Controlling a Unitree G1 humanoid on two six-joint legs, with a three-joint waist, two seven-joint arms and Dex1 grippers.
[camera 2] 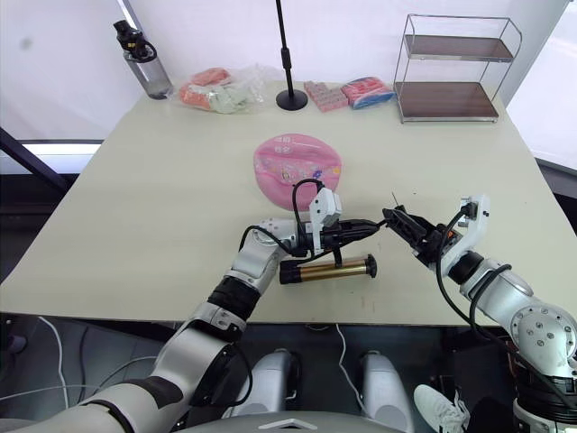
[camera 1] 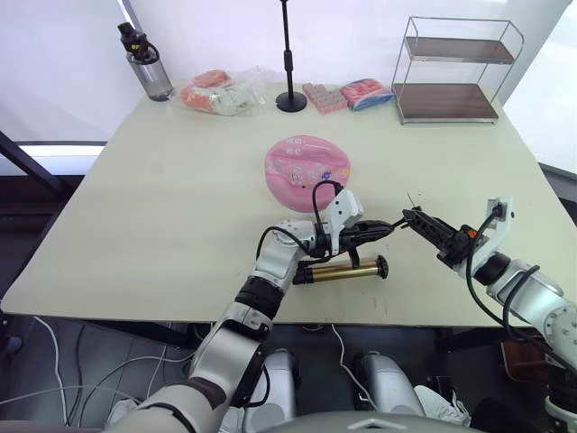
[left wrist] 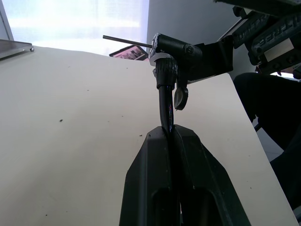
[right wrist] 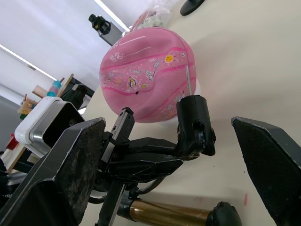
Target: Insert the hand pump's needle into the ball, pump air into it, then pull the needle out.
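The pink ball (camera 1: 306, 171) lies flattened at the table's middle. Nearer the front edge, the brass hand pump (camera 1: 347, 269) rests on the table. My left gripper (camera 1: 386, 226) is shut on its black hose (left wrist: 165, 108) just behind the needle fitting (left wrist: 171, 47). The needle (right wrist: 188, 80) sticks out of that fitting, in the air and apart from the ball. My right gripper (camera 1: 416, 219) is open. Its fingers (right wrist: 70, 165) stand on either side of the fitting without touching it.
Along the far edge stand a water bottle (camera 1: 144, 63), a microphone stand (camera 1: 290, 90), a bag of packets (camera 1: 221, 95), pink packets (camera 1: 347, 95) and a wire shelf (camera 1: 455, 77). Bare table (camera 1: 153, 207) lies left of the ball.
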